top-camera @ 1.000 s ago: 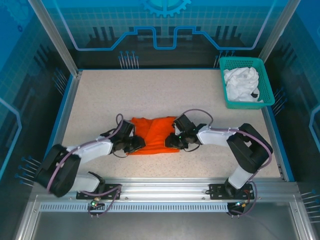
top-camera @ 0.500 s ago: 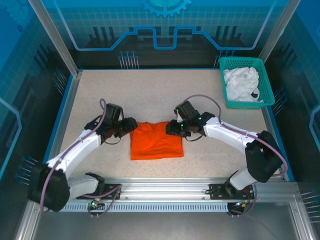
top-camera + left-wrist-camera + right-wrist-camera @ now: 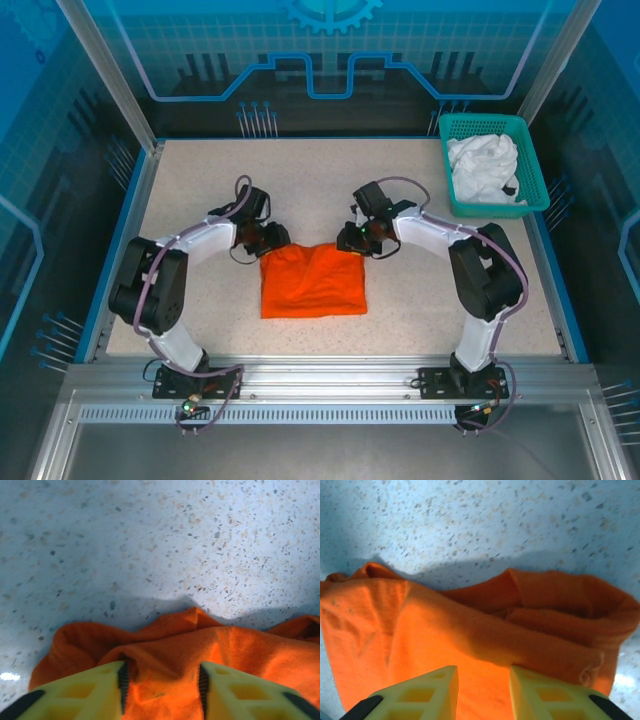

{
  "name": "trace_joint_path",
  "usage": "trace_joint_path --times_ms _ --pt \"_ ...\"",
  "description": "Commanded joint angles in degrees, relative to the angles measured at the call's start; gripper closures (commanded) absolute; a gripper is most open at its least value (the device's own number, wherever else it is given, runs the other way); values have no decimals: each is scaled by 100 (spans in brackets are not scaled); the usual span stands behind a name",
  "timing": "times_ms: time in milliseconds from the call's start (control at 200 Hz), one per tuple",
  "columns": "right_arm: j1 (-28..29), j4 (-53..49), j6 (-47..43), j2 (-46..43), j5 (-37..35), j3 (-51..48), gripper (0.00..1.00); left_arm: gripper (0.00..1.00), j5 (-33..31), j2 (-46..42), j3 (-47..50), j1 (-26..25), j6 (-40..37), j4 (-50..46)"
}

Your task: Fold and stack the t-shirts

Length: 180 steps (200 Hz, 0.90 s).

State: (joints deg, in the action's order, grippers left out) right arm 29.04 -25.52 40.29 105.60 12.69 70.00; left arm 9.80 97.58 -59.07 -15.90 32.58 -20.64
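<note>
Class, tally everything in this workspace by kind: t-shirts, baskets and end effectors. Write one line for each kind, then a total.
T-shirts: 2, the bright orange cloth t-shirt and the crumpled white cloth t-shirt
Baskets: 1, the teal plastic lattice basket
End effectors: 2, the left end effector and the right end effector
Total: 5

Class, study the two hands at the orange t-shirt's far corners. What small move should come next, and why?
Probably close both hands on the far corners. The orange t-shirt already lies as a compact folded rectangle, the left hand and right hand straddle its rumpled far edge, and the white t-shirt waits in the basket.
</note>
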Motion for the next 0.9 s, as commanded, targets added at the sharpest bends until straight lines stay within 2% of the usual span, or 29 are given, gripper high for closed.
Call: trace_joint_path --times_ms 0,135,225,515,635,810,895 --pt "-134 -111 -162 185 220 204 67 66 250 192 -294 34 -267 44" --pt "-286 -84 -119 368 301 232 68 82 278 379 -434 48 -322 -32" --pt "-408 -50 -83 461 387 210 68 100 264 398 -456 61 -313 -43" --pt "-642 13 69 590 452 118 69 100 -676 -524 -35 287 -185 -128" --pt "-750 92 202 707 463 67 69 100 -924 -351 -65 458 -117 -476" --pt "-775 110 207 820 534 139 68 100 -776 223 -271 526 -122 -657" --pt "-769 91 196 827 585 204 68 80 -874 405 -476 535 -161 -832"
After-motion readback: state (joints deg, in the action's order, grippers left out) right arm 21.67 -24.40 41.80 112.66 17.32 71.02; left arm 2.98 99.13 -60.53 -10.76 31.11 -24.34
